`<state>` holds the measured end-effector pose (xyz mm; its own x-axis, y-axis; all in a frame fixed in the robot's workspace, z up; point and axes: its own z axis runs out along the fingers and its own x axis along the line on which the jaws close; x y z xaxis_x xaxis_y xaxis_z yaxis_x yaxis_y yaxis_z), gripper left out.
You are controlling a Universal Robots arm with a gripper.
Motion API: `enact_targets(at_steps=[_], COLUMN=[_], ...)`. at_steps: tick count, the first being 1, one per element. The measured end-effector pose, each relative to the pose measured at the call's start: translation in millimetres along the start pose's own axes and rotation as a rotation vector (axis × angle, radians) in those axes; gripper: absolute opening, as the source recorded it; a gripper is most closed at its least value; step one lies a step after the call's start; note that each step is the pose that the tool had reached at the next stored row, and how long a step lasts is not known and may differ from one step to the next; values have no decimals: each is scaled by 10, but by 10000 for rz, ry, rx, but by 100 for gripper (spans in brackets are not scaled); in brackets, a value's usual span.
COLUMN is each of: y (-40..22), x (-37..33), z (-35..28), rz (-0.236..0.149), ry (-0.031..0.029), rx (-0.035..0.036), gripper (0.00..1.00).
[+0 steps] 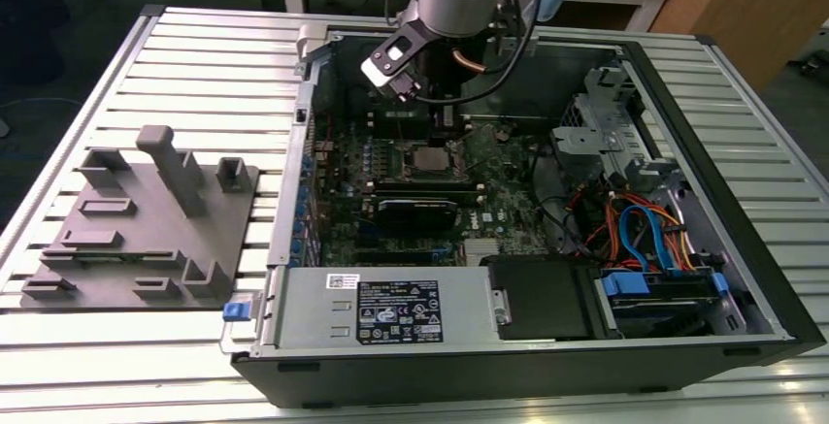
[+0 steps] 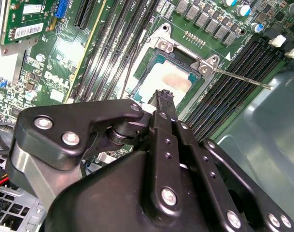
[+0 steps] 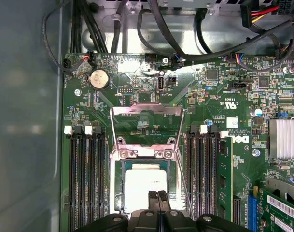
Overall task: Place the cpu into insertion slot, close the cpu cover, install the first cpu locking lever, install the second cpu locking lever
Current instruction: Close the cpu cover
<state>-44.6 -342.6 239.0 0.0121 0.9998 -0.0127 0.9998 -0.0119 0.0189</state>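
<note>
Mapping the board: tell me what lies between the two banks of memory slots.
In the first wrist view, the insertion slot with the cpu seated, cpu cover open.

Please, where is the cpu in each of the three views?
Exterior view: cpu near the picture's centre, under the tool.
Second wrist view: cpu just beyond the tool.
First wrist view: cpu between the tool and the opened cpu cover.
Shared landmark: the tool.

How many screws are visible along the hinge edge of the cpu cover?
2. One screw sits at one end of the hinge edge of the open cpu cover, the other at the opposite end; more may hide behind the gripper.
</note>
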Motion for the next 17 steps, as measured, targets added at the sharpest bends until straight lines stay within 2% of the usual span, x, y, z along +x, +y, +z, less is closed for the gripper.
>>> enact_targets(at_steps=[4,13,17], y=[0,2,2], x=[0,-1,-1], z=[-11,-100,-107], rz=[0,0,0], ry=[-3,0,3], rx=[1,0,-2], gripper=[11,11,11])
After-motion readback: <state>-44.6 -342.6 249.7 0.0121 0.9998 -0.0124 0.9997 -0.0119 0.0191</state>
